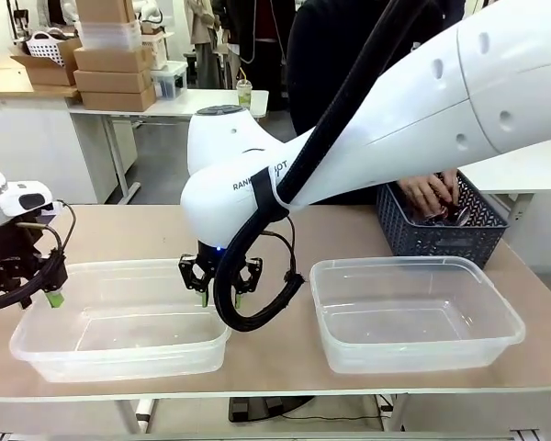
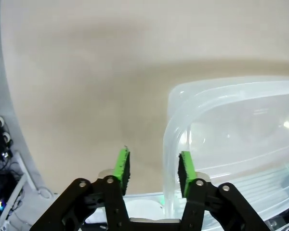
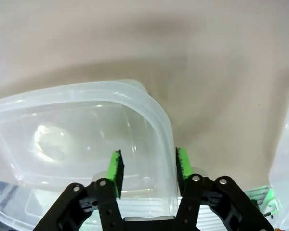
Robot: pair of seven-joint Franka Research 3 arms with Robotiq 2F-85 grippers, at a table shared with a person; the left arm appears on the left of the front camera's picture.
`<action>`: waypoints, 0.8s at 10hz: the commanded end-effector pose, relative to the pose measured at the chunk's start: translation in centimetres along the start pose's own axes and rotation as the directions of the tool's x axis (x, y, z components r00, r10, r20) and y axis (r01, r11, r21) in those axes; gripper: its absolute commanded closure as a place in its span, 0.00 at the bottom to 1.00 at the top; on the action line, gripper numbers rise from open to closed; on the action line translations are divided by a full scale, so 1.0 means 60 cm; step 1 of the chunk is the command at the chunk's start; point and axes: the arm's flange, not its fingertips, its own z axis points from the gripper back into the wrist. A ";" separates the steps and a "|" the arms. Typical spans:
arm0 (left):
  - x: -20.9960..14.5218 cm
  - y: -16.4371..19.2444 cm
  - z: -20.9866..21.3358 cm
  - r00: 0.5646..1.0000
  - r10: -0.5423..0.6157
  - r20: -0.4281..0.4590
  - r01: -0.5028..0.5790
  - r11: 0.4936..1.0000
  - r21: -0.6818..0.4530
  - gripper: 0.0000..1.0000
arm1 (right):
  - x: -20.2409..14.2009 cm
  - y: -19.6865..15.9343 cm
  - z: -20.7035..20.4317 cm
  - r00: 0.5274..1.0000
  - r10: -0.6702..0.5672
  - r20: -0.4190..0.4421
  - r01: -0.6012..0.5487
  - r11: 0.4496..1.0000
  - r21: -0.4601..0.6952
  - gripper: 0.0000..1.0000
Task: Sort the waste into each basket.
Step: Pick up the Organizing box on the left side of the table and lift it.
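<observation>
Two clear tubs stand on the table: the left basket [image 1: 119,354] and the right basket [image 1: 413,344], both without waste inside. My left gripper [image 1: 53,296] stands open astride the left basket's left wall; its rim [image 2: 169,139] runs between the green pads [image 2: 122,166]. At the same basket's right end my right gripper [image 1: 220,292] is open too, the rim [image 3: 164,130] passing between its pads [image 3: 181,163]. Some waste [image 1: 448,214], shiny silver and red, lies in a dark crate under a person's hands [image 1: 427,190].
The dark grey slatted crate [image 1: 441,234] sits at the back right of the table. An edge of the right basket [image 3: 285,144] shows in the right wrist view. Bare tabletop [image 1: 129,234] lies behind the left basket. My right arm spans the middle of the front view.
</observation>
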 end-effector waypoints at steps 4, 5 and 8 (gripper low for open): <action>-0.097 -0.018 -0.058 0.999 0.019 0.031 -0.020 1.000 0.020 1.00 | -0.004 -0.013 0.015 0.999 -0.036 0.020 0.037 0.999 -0.033 1.00; -0.098 -0.019 -0.049 0.997 0.038 0.061 -0.040 0.999 0.025 1.00 | -0.004 -0.019 0.014 0.999 -0.041 0.000 0.041 0.999 -0.014 1.00; -0.104 -0.038 0.007 0.985 0.157 0.064 -0.158 0.987 0.011 1.00 | -0.001 -0.056 0.056 0.999 -0.035 -0.003 0.035 0.998 -0.048 1.00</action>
